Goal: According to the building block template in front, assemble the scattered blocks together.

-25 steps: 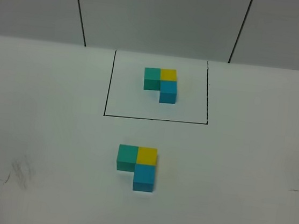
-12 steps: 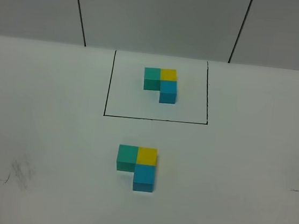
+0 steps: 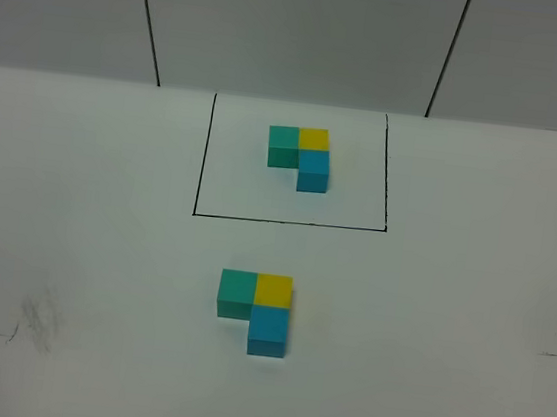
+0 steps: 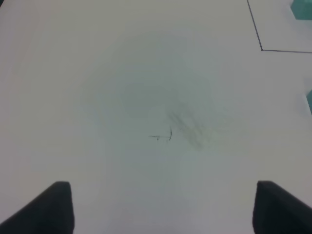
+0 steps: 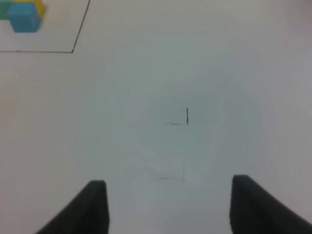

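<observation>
Bare table (image 3: 103, 249) is lying beneath each tool. The scattered blocks (image 3: 255, 310) and the building block template (image 3: 300, 156) are standing well aside, between the two tools.

You see only each tool's two fingers (image 4: 53, 207) (dark, matte, wedge-shaped); the right tool's fingers (image 5: 92, 207) look alike.

No legible text, label, brand or number appears in any view. The only marks are hand-drawn on the white matte tabletop (image 3: 470, 291): a thin black rectangular outline (image 3: 288, 223) at 12 o'clock, small black corner ticks (image 3: 556, 351) at 3 o'clock, and a grey pencil smudge (image 3: 39, 322) with a small black corner tick at 8 o'clock.
</observation>
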Motion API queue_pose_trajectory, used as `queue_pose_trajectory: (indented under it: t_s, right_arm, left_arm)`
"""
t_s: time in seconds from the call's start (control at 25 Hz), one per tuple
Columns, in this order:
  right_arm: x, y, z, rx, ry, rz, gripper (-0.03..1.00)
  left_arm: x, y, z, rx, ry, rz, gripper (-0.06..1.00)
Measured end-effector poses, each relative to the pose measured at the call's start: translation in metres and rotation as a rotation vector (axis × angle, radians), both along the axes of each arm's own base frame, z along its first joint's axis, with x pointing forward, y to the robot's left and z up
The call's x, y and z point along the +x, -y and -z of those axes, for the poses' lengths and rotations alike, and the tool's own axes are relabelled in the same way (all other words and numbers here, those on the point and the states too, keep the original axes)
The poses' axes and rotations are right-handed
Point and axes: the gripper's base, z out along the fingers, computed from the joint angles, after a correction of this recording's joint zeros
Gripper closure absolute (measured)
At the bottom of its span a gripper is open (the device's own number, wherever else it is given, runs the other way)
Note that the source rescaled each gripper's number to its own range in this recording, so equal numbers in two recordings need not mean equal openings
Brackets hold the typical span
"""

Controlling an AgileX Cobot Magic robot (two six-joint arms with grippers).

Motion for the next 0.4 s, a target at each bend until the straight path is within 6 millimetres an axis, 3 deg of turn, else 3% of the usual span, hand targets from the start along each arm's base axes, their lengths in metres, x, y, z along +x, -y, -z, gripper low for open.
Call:
queue_pose_trajectory:
  t_s: [0.4]
  right_arm:
    - [0.0000, 0.0000, 0.0000, 0.000, 0.000, -0.001, 0.91]
  left_arm:
    - [0.0000, 0.0000, 0.0000, 0.000, 0.000, 0.000, 0.32]
